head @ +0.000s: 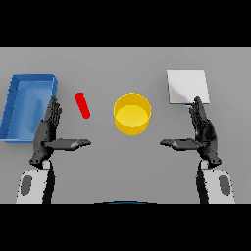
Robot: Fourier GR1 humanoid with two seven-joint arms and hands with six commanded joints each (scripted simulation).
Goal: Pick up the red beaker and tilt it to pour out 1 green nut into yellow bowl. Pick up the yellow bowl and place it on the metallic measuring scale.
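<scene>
Worktop (122, 162) in grey carries four things, with both arms reaching in from the lower edge. Near the middle stands the yellow bowl (132, 113), round and upright, its open top facing the view; only its yellow floor shows inside, with no contents to be seen. Left of the bowl and apart from it stands the red beaker (82, 105), appearing as a slim red shape slanted on the grey surface; whether it holds a green nut cannot be told. Further left, at the edge of the view, sits a blue tray (13, 93) with raised walls, and its floor shows only blue. At the upper right rests the metallic measuring scale (187, 86), a pale square plate, well apart from the bowl.

On the left side, the left robot hand (46, 135) hovers just beside the tray's right wall, fingers straight and pointing away from the body, thumb stretched toward the middle; it is released and grasps nothing. Mirroring it, the right robot hand (203, 133) has its fingertips reaching up to the scale's lower edge, fingers straight and thumb pointing inward toward the bowl, likewise released. Neither hand touches the beaker or the bowl, which lie between them.
</scene>
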